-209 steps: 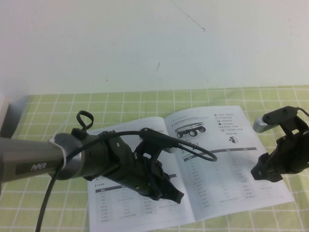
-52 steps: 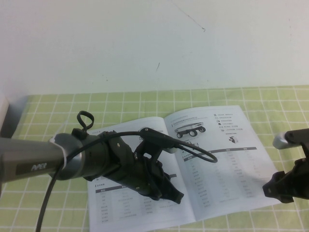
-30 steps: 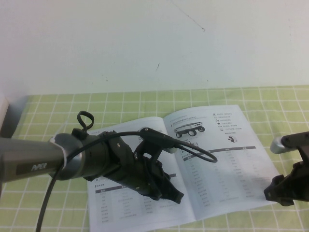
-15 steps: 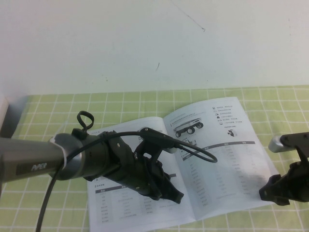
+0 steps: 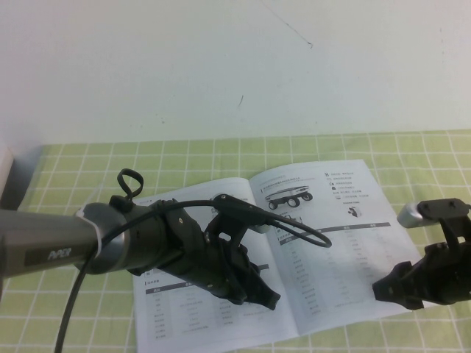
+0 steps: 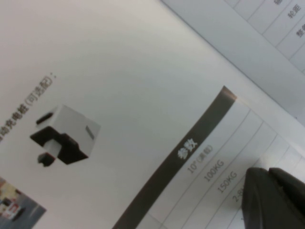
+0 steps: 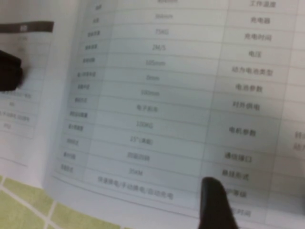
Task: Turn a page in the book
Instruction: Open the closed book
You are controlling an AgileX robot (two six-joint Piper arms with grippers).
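The book [image 5: 331, 243] lies open on the green checked cloth [image 5: 412, 151], with printed tables on both pages. My left gripper [image 5: 266, 299] is shut, its tip resting on the left page near the spine; in the left wrist view [image 6: 274, 200] the closed fingers touch the page [image 6: 119, 95]. My right gripper [image 5: 384, 289] is low over the lower right part of the right page. In the right wrist view only one of its fingers [image 7: 214, 205] shows, above the page [image 7: 167, 95], with a wide gap beside it. The page lies flat.
The left arm's body and cable [image 5: 294, 224] lie across the left page. A white wall rises behind the cloth. A grey object [image 5: 9, 180] stands at the far left edge. The left gripper's tip shows in the right wrist view [image 7: 9, 71].
My right gripper moved right off the page, then back left over its lower corner. The right page lifted briefly half a second ago and lies flat again. The left arm stayed still.
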